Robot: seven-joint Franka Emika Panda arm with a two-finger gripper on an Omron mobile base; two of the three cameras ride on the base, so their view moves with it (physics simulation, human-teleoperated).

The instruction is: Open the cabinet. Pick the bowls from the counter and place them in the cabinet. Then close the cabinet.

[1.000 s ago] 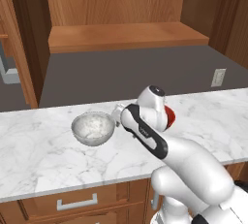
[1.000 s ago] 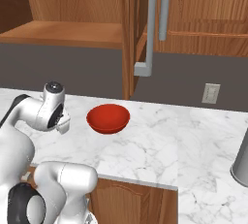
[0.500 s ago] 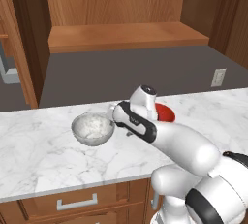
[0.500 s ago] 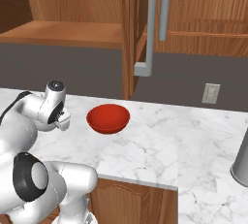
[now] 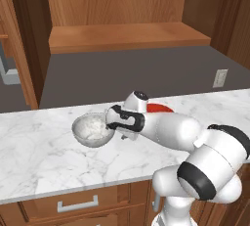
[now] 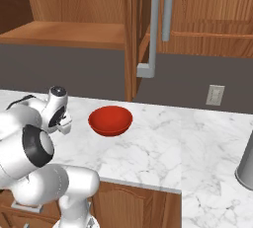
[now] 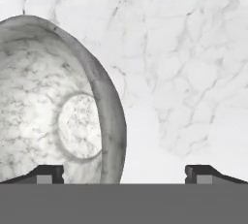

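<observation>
The claw [image 7: 124,172] stands wide over the right rim of the marble bowl [image 5: 92,129], one fingertip inside it, one outside. The red bowl [image 6: 110,120] sits to its right on the counter [image 6: 188,148], below the open cabinet [image 5: 127,34]

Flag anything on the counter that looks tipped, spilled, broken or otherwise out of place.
Nothing stands out. The marble bowl and the red bowl both sit upright on the counter, with no spill or damage.
</observation>
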